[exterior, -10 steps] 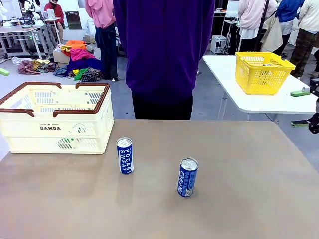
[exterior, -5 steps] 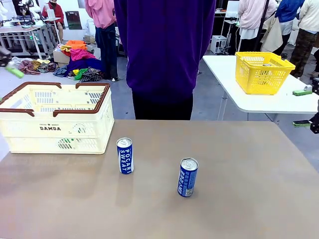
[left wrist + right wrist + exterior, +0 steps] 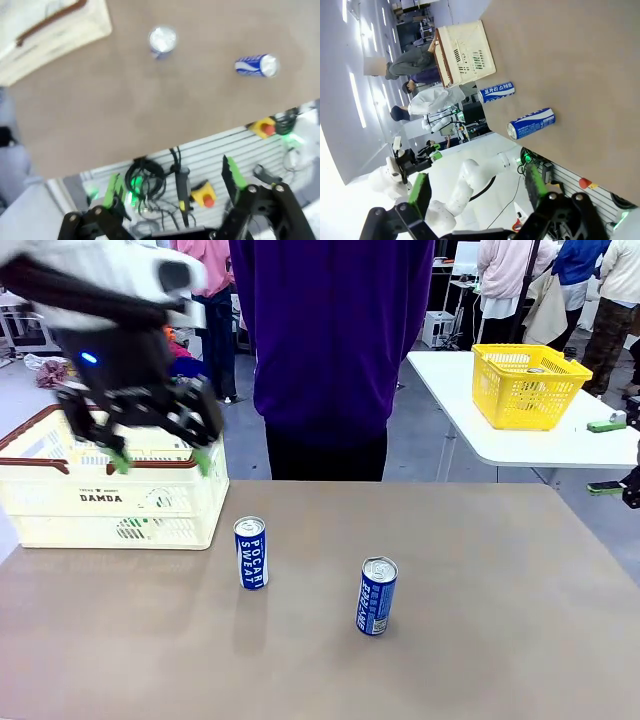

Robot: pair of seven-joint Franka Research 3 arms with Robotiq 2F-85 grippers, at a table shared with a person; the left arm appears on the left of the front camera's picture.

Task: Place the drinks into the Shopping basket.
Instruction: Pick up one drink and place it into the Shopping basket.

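Two blue POCARI SWEAT cans stand upright on the brown table, one left of the middle (image 3: 251,552) and one nearer the middle (image 3: 377,595). The cream Shopping basket (image 3: 60,502) sits at the far left, and something greenish shows through its lattice. My left gripper (image 3: 160,460) hangs open and empty above the basket's right half, blurred. My right gripper (image 3: 603,457) stands open at the right edge, off the table. In the left wrist view the open gripper (image 3: 172,182) looks down on both cans (image 3: 162,40) (image 3: 256,65). In the right wrist view the open gripper (image 3: 477,187) faces the cans (image 3: 496,92) (image 3: 531,123) and the basket (image 3: 465,55).
A person in a purple top (image 3: 330,340) stands at the table's far edge. A yellow basket (image 3: 528,385) sits on a separate white table at the back right. Cables and stop buttons (image 3: 202,192) lie below the table's near edge.
My left arm has swung in from the left and now hangs over the basket. The two cans and my right gripper have not moved.
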